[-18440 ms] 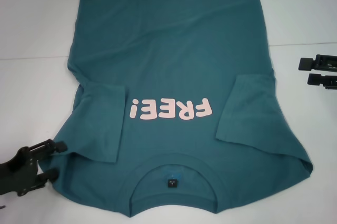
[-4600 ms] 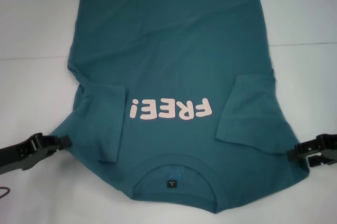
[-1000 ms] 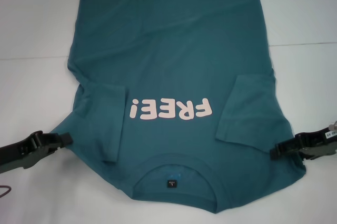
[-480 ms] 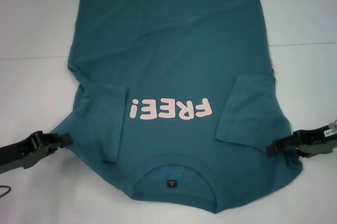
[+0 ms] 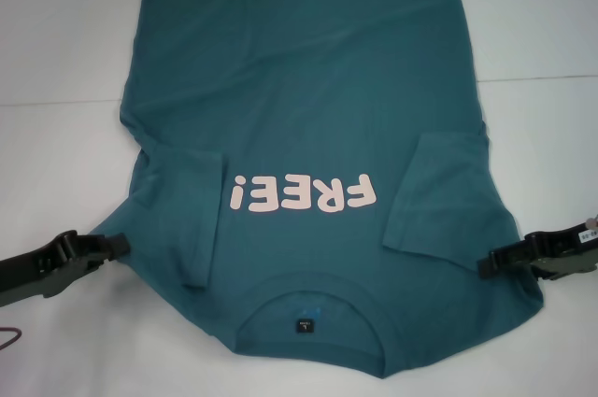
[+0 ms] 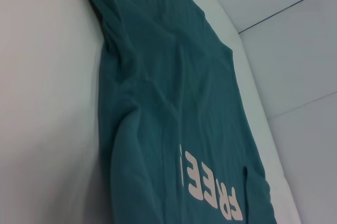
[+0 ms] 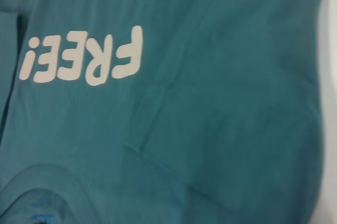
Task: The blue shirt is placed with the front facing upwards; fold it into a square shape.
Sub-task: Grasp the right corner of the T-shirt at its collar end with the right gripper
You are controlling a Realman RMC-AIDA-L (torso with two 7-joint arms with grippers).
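Head view: left end effector (image 5: 114, 246) at the shirt's left shoulder edge, low over the bench (image 5: 56, 61), its two dark fingers close together at the fabric margin — cloth is pinched between them. Right end effector (image 5: 490, 262) at the opposite shoulder, tips lying over the shirt's edge just outboard of the right sleeve; its grip on the cloth cannot be told. Both arms enter low from the sides, roughly level with each other and a little above the collar line.

Between them lies the blue shirt (image 5: 308, 117), spread front-up on the white bench, collar (image 5: 308, 296) nearest the robot and hem at the far side, so the pale pink "FREE!" print (image 5: 304, 194) reads inverted. Left sleeve (image 5: 182, 215) and right sleeve (image 5: 439, 196) are already turned inward onto the body panel, each flanking the print. A small dark neck label (image 5: 305, 325) sits inside the collar.

Left wrist view: the shirt (image 6: 174, 103) seen obliquely along its length, print toward one end, fabric mildly rippled. Right wrist view: the print (image 7: 84, 58) and the folded sleeve's edge (image 7: 152, 145) close up.

Progress, as judged: sleeve folds done; the lengthwise fold — collar end carried toward the hem — appears not yet begun, and the outline is not yet square.
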